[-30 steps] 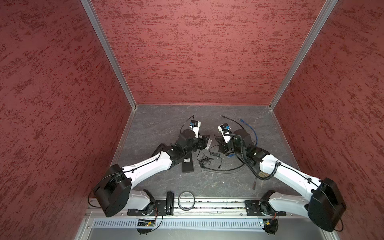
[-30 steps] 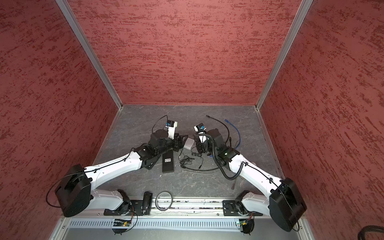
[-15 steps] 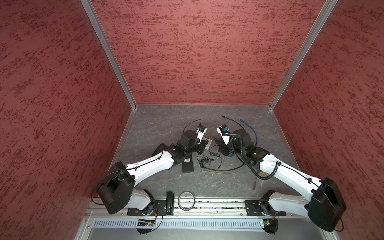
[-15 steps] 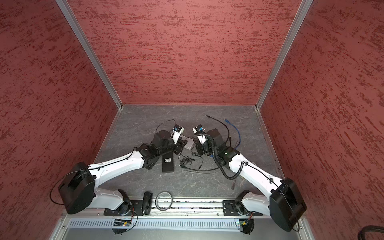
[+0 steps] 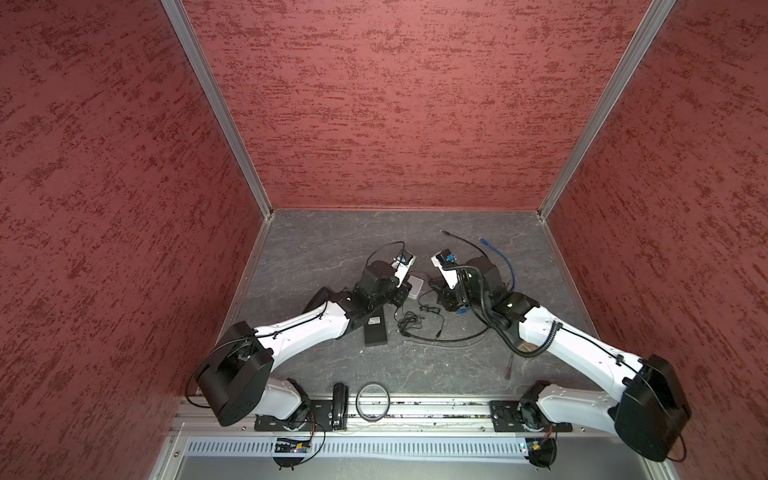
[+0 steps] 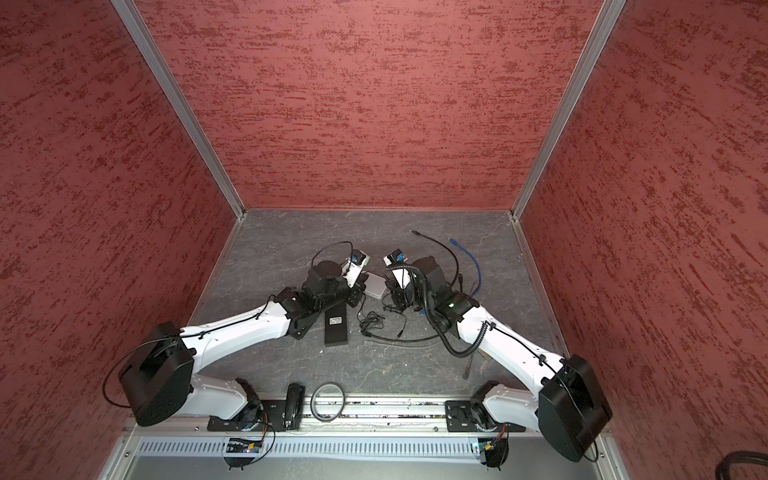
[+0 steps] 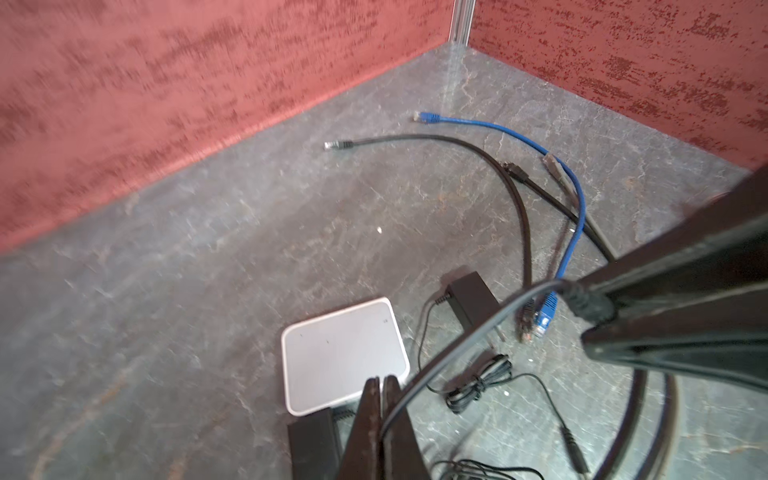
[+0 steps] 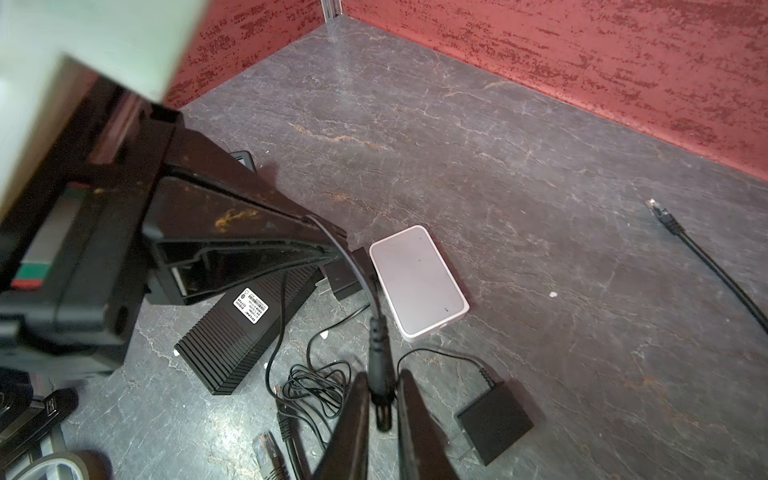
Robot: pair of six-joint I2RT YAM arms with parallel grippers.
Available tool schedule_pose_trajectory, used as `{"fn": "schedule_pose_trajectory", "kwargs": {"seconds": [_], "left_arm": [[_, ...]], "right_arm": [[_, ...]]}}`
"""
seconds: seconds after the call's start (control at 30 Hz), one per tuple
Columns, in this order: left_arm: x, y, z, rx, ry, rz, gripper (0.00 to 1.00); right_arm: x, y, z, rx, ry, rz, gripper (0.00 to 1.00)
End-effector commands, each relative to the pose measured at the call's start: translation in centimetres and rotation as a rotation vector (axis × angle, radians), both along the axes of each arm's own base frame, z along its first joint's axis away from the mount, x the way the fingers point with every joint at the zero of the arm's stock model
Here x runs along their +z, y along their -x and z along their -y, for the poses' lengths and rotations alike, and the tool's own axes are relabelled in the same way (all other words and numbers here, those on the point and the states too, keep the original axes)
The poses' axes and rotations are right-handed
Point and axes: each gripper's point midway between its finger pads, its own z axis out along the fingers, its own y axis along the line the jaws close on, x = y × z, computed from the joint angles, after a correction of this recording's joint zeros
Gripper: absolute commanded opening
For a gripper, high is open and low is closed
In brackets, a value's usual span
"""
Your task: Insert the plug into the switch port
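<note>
A small white switch [image 8: 415,282] [image 7: 340,349] lies flat on the grey floor, seen in both top views [image 5: 415,286] [image 6: 376,286]; its ports do not show. My right gripper [image 8: 383,374] [image 5: 442,297] is shut on a black barrel plug [image 8: 379,357] [image 7: 590,305], held well above the floor beside the switch. The plug's grey cable [image 7: 457,345] arcs across to my left gripper [image 7: 380,380] [image 8: 332,245], which is shut on it right over the switch's near edge.
A black ribbed box with a white label [image 8: 245,328] [image 5: 375,328] lies by the switch. A black adapter [image 8: 494,424], a bundle of thin wire [image 8: 316,386], a blue network cable [image 7: 498,129] and a black one [image 7: 415,139] lie around. Red walls close in three sides.
My left gripper has moved in toward the white switch and closed on the cable. The right arm has stayed nearly still with the plug.
</note>
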Motion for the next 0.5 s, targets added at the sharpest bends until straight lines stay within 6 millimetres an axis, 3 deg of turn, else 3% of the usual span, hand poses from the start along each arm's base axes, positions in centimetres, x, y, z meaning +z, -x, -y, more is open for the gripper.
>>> {"fn": "schedule_pose_trajectory", "kwargs": {"seconds": [0.0, 0.23, 0.33, 0.47], "left_arm": [[3.1, 0.5, 0.3, -0.061, -0.047, 0.221, 0.0], [3.2, 1.4, -0.2, -0.158, -0.164, 0.26, 0.0], [3.3, 1.3, -1.1, -0.165, -0.189, 0.284, 0.0], [2.8, 1.0, -1.9, -0.196, -0.262, 0.286, 0.0]], "right_arm": [[0.8, -0.2, -0.1, 0.021, 0.029, 0.002, 0.19], [2.4, 0.7, -0.2, 0.074, 0.051, -0.004, 0.52], [2.8, 1.6, 0.1, 0.103, 0.061, -0.029, 0.59], [3.0, 2.3, 0.8, 0.097, 0.074, -0.064, 0.61]]}}
